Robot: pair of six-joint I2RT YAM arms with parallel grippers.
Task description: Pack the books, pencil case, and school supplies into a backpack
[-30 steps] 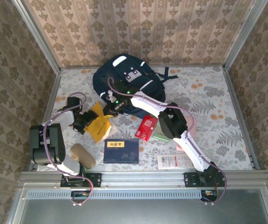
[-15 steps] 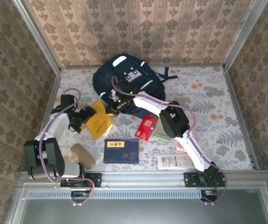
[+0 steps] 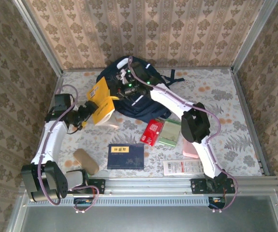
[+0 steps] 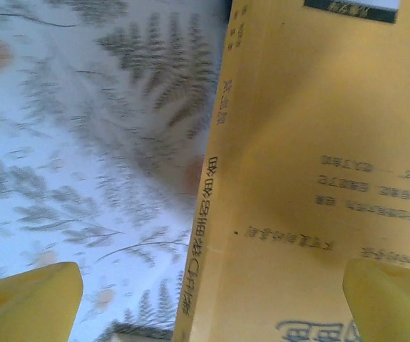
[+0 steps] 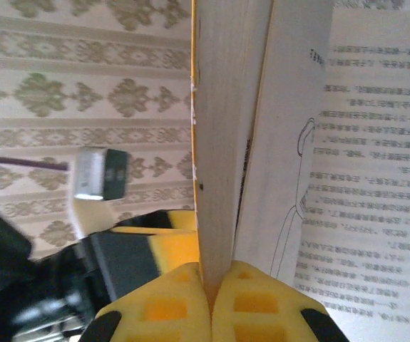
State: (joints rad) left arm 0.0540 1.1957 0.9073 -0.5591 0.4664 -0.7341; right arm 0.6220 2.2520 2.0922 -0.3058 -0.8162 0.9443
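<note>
The yellow-orange book [image 3: 100,99] hangs tilted above the table at the left edge of the navy backpack [image 3: 139,108]. My right gripper [image 3: 114,94] is shut on it; in the right wrist view the pads [image 5: 183,299] pinch the block of pages [image 5: 226,142] and a printed page fans open to the right. Just left of the book is my left gripper [image 3: 84,116]. It is open, its fingertips [image 4: 26,299] wide apart with the yellow cover [image 4: 311,178] ahead of them. The large dark blue book [image 3: 125,156] and the tan pencil case [image 3: 85,161] lie near the front.
A red packet [image 3: 152,132] and a pale green packet [image 3: 169,133] lie side by side mid-table. A long white packet [image 3: 184,167] lies by the right arm's base, with something pink [image 3: 191,151] under that arm. Patterned walls enclose the floral table [image 3: 226,111].
The right gripper has raised the yellow-orange book off the table and carried it back toward the backpack. The left gripper has opened wider and followed it away from the front edge.
</note>
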